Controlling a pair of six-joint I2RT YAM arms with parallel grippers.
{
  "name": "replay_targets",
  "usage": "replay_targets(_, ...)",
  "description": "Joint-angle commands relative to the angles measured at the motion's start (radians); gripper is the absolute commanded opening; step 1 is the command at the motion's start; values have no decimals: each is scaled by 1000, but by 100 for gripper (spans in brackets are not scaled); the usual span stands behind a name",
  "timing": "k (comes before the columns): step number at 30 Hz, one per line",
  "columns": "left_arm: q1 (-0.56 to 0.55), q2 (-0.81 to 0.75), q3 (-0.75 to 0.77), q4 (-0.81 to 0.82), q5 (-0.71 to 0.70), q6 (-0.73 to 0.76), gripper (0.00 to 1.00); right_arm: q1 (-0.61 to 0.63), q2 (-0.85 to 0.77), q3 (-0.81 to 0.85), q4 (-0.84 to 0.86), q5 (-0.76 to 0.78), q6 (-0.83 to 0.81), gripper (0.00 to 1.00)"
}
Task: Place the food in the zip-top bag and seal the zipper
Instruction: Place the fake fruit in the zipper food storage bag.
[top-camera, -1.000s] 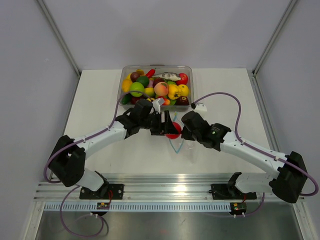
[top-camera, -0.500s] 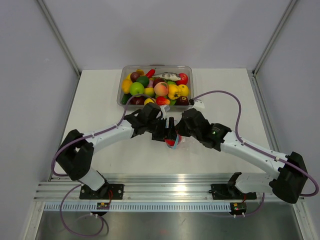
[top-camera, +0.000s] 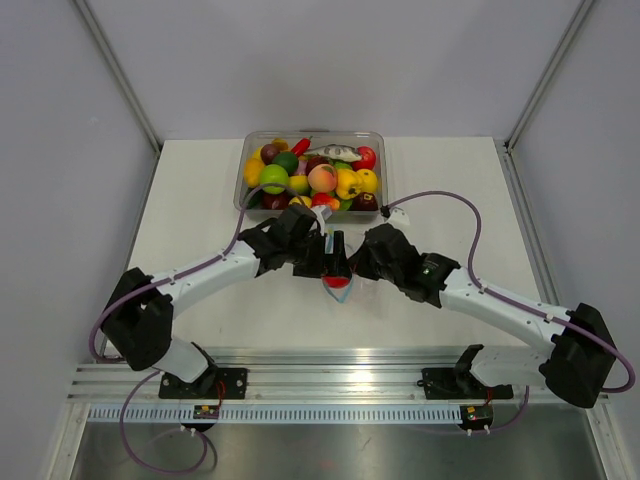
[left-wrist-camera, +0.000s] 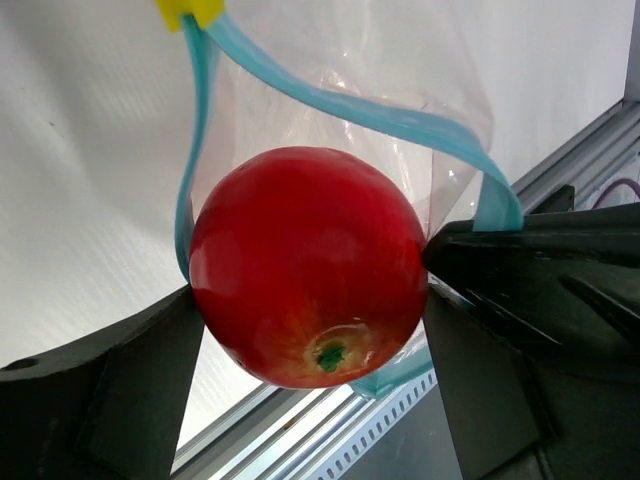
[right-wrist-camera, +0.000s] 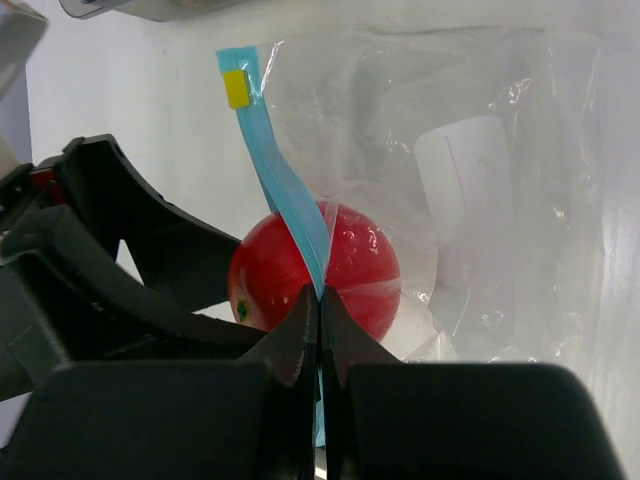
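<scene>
Our left gripper (left-wrist-camera: 312, 282) is opening around the red fruit (left-wrist-camera: 305, 250) between its two dark fingers. Over the last second it has been carrying the fruit away from the tub (top-camera: 340, 135), toward the near side, and down into the mouth of the bag (right-wrist-camera: 500, 120). Our right gripper (right-wrist-camera: 320, 300) is pinching the zipper strip (right-wrist-camera: 285, 190) with its fingertips pressed together, holding one lip of the mouth up. The strip is now looping around the fruit, so we are judging the fruit partway in and being let go. The sealing is still waiting.

The fruit is looking round, hard and glossy, with a small green stem mark underneath, so it may be slippery. The bag is thin, clear and crinkly, and it is sagging on the counter (top-camera: 200, 200) just in front of the tub. The teal strip is bending like soft ribbon and carrying a small yellow tab (right-wrist-camera: 236, 88) at one end. The tub is rigid, clear and rectangular, and it is heaped with shiny toy fruit.
</scene>
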Motion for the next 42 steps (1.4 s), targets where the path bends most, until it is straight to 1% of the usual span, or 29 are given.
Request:
replay_targets(1, -7, -69, 55, 64, -57, -1, 94, 4, -28, -16, 76, -85, 61, 0)
replay_targets(5, -7, -66, 79, 35, -58, 14, 98, 6, -40, -36, 110, -102, 78, 0)
replay_targets(12, -7, -66, 107, 10, -43, 35, 99, 1, -50, -64, 176, -142, 127, 0)
replay_targets(17, -7, -105, 154, -53, -46, 63, 99, -11, -51, -105, 245, -167, 169, 0)
replay_targets(21, -5, -164, 199, -116, -51, 101, 99, -32, -65, -137, 300, -184, 205, 0)
replay_targets(26, -1, -258, 236, -220, -91, 154, 95, -58, -71, -147, 365, -228, 218, 0)
replay_targets(29, 10, -305, 231, -246, -107, 164, 93, -68, -62, -142, 389, -254, 218, 0)
replay_targets(33, 56, -356, 191, -260, -114, 160, 86, -88, -76, -154, 455, -309, 241, 0)
replay_targets(34, 70, -365, 178, -263, -115, 160, 84, -101, -94, -162, 478, -347, 247, 0)
replay_targets(35, 85, -379, 173, -281, -123, 158, 82, -111, -106, -188, 544, -369, 267, 0)
replay_targets(37, 94, -398, 159, -297, -147, 158, 81, -132, -135, -208, 590, -412, 277, 0)
replay_targets(42, 143, -405, 63, -255, -124, 118, 74, -143, -157, -209, 569, -434, 248, 0)
